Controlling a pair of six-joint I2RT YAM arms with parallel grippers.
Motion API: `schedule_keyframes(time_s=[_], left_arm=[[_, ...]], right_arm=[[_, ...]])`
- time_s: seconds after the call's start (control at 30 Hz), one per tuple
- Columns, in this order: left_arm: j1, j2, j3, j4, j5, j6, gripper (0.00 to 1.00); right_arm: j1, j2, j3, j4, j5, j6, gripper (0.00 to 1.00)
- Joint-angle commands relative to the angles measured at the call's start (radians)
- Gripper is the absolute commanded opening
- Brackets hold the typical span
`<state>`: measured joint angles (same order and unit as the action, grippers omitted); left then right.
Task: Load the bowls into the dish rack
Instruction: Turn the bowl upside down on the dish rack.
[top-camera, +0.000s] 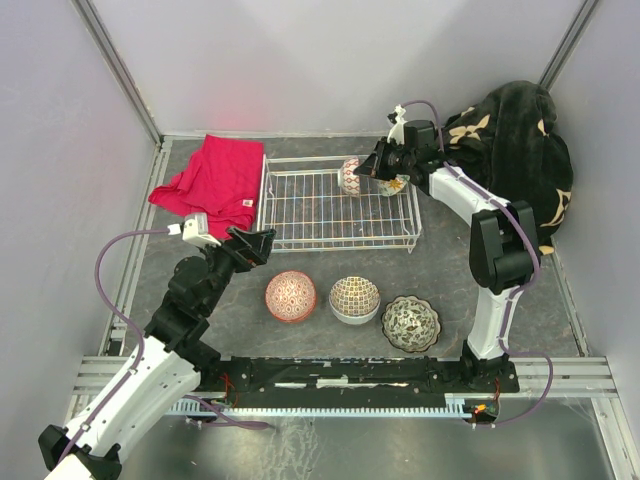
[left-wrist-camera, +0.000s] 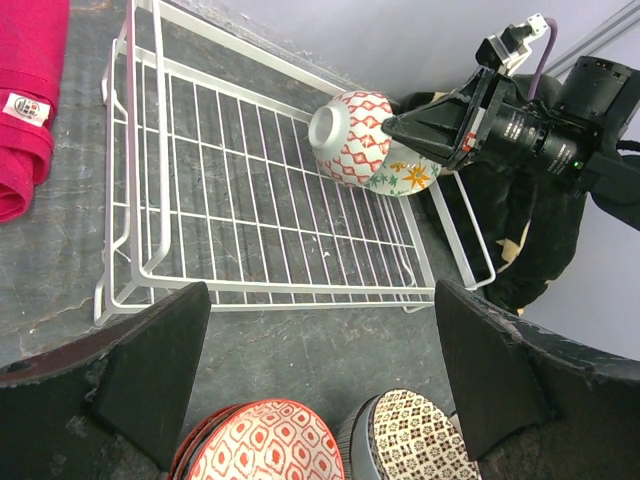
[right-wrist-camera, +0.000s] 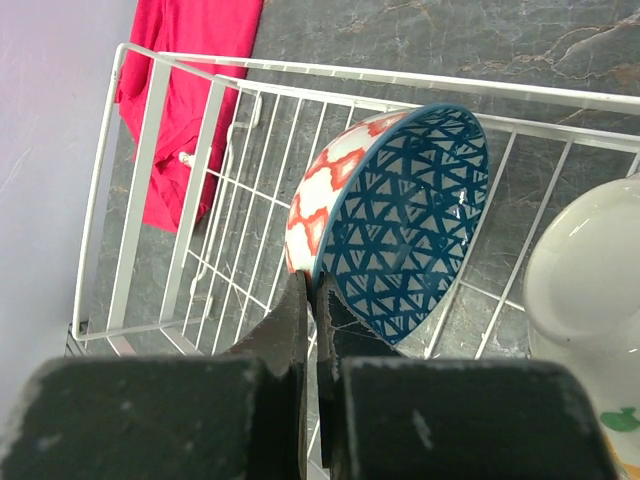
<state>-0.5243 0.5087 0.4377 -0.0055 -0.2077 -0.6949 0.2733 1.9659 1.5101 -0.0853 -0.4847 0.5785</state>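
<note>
Bowls and a white wire dish rack (top-camera: 300, 215) on a dark grey surface (top-camera: 240, 330), seen from above and from both my wrists.

My right hand (right-wrist-camera: 312, 295) reaches over the far right corner of the rack. Its fingers are pressed together on the rim of the red-lattice bowl (right-wrist-camera: 400, 230), one finger on the red and white outside, the other on the blue triangle-patterned inside. That bowl is tipped up on its edge inside the rack. I cannot tell whether its lower edge rests on the wires. Just beside it, in the same corner, sits the floral bowl (left-wrist-camera: 405, 178), white with orange and green flowers.

My left hand (left-wrist-camera: 322, 295) hovers above the surface near the rack's near left corner, fingers spread wide apart and holding nothing.

Three more bowls stand in a row on the surface between the rack and my arm bases. The red-patterned bowl (top-camera: 290, 296) is on the left, the brown-patterned bowl (top-camera: 355, 298) in the middle, and the green-speckled bowl (top-camera: 411, 323) on the right. All three sit upright.

Left of the rack lies a red cloth (top-camera: 215, 180). A black floral blanket (top-camera: 520, 150) is heaped in the far right corner, behind my right arm.
</note>
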Motion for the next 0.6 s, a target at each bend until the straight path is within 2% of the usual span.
schedule_keyframes(time_s=[0.0,0.57], left_arm=[[-0.002,-0.014,0.018,0.036,-0.007,0.042,0.99],[-0.003,-0.016,0.017,0.034,-0.011,0.039,0.99]], right_arm=[[-0.014,-0.027,-0.028,-0.093,0.113,-0.043,0.02],[-0.014,-0.06,-0.035,-0.17,0.241,-0.049,0.09]])
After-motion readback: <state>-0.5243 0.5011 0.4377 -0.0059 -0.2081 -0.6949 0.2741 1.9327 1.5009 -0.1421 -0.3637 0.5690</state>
